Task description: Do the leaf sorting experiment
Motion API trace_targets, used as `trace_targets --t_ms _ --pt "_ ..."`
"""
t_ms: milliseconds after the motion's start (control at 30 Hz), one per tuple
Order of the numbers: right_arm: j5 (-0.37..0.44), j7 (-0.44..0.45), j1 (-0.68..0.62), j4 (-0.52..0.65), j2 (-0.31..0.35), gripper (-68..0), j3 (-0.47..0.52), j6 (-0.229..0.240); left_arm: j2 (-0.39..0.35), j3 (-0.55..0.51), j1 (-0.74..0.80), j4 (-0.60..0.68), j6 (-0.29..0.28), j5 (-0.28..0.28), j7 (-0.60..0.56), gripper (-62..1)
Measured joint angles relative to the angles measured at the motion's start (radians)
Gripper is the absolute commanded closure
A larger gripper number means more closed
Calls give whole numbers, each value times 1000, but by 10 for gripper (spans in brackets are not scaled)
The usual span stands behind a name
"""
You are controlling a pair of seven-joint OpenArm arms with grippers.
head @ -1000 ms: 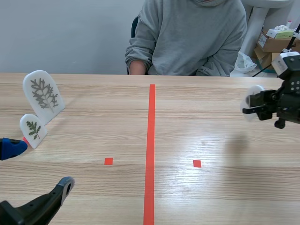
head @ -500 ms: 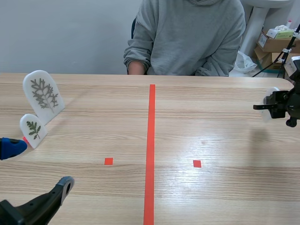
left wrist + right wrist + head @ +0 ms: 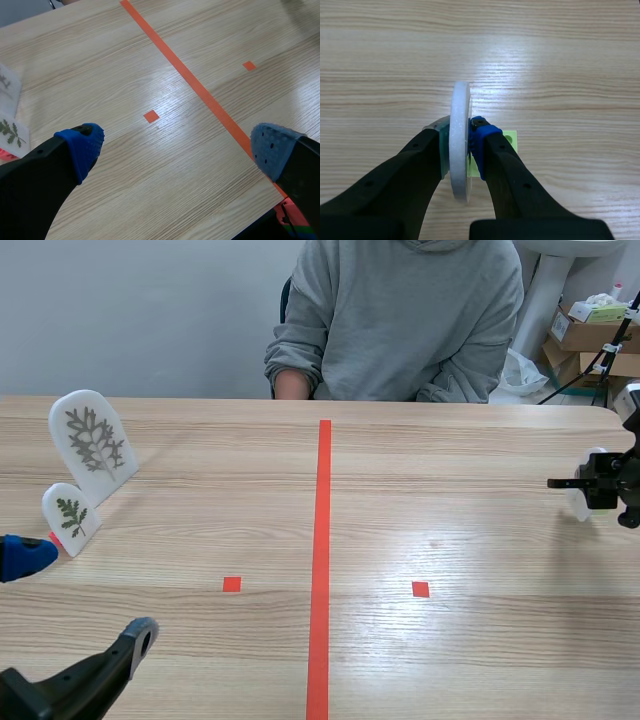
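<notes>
A person [image 3: 400, 310] in a grey hooded top sits at the far side of the wooden table [image 3: 470, 660], near its middle. A dark chair back [image 3: 286, 298] shows behind them. At the far right, cardboard boxes [image 3: 585, 335] stand beside a white plastic bag [image 3: 522, 372]. A pale wall [image 3: 130, 310] fills the far left.

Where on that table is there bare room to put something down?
Bare wood runs both sides of the red tape line. The left edge is crowded: large leaf plaque, small leaf plaque and the open left claw. The right claw holds a white plaque at the right edge.
</notes>
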Motion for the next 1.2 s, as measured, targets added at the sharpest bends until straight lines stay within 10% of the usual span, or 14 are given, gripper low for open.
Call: trace_targets --t_ms 367,733,1200 --pt "11 30 -69 5 2 -73 0 0 0 0 0 0 0 0 0 -623" --pt "8 8 -70 6 2 -537 0 6 0 0 0 0 0 0 4 -623" --pt "84 -126 -271 372 90 -585 79 83 0 0 0 0 0 0 7 -623"
